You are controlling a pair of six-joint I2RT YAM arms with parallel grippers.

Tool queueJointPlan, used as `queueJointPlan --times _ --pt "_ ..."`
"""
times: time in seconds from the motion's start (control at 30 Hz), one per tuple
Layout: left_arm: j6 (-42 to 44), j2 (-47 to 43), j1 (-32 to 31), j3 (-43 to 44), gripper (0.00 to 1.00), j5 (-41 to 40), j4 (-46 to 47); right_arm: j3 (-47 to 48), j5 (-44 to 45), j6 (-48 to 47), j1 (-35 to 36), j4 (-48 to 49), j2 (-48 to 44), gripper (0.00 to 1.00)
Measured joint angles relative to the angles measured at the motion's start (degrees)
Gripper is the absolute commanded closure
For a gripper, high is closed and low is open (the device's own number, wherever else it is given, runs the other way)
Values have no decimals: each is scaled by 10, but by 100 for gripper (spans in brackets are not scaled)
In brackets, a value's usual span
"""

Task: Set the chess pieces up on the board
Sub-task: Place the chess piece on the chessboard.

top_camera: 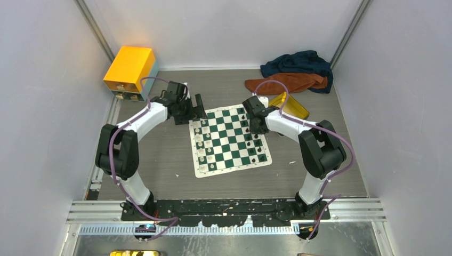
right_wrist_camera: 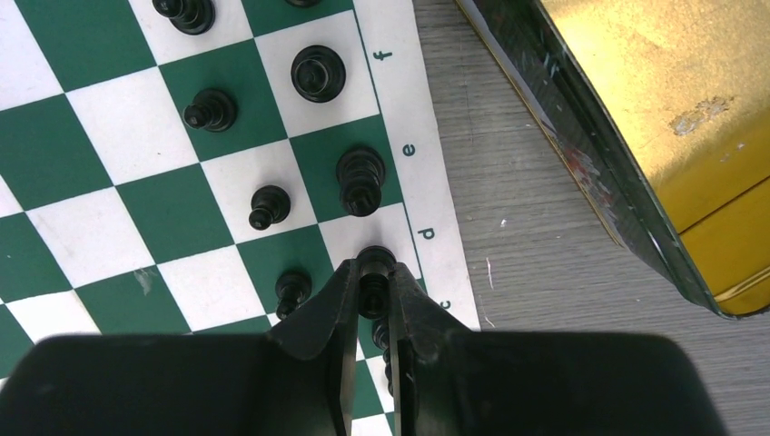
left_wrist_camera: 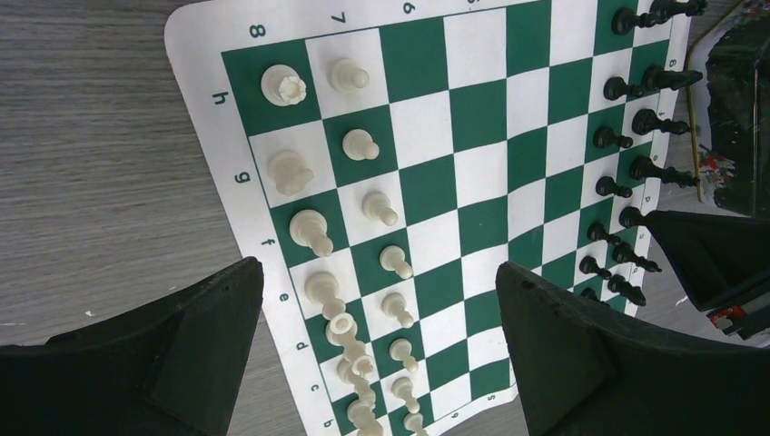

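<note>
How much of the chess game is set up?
Nearly all. White pieces stand in two rows on one side of the board, black pieces on the other. The right gripper holds a black piece at the edge row, not yet released. The left gripper is open.

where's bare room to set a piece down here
The middle rows of the green and white checked board, between the cream-white chess pieces and the black chess pieces, are bare. So is the grey wood-grain table left of it and nearer the arm bases. Crowded: its far right side, where the right gripper clamps a black piece near the gold square tin.
</note>
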Motion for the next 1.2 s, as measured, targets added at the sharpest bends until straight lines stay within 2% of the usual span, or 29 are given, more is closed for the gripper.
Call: queueJointPlan --times 0.27,0.6,0.73,1.1,1.17,1.2 --pt "5 4 0 0 0 0 0 4 0 -4 0 2 6 97" --pt "10 4 0 0 0 0 0 4 0 -5 0 2 6 68" --pt "10 4 0 0 0 0 0 4 -1 -8 0 2 6 62" --pt "9 3 0 0 0 0 -1 5 -2 -11 0 -2 5 61" --pt "9 2 0 0 0 -1 -2 9 -2 -14 0 -12 -1 55" --pt "9 0 0 1 0 -4 -3 11 -2 -16 0 -19 -8 48"
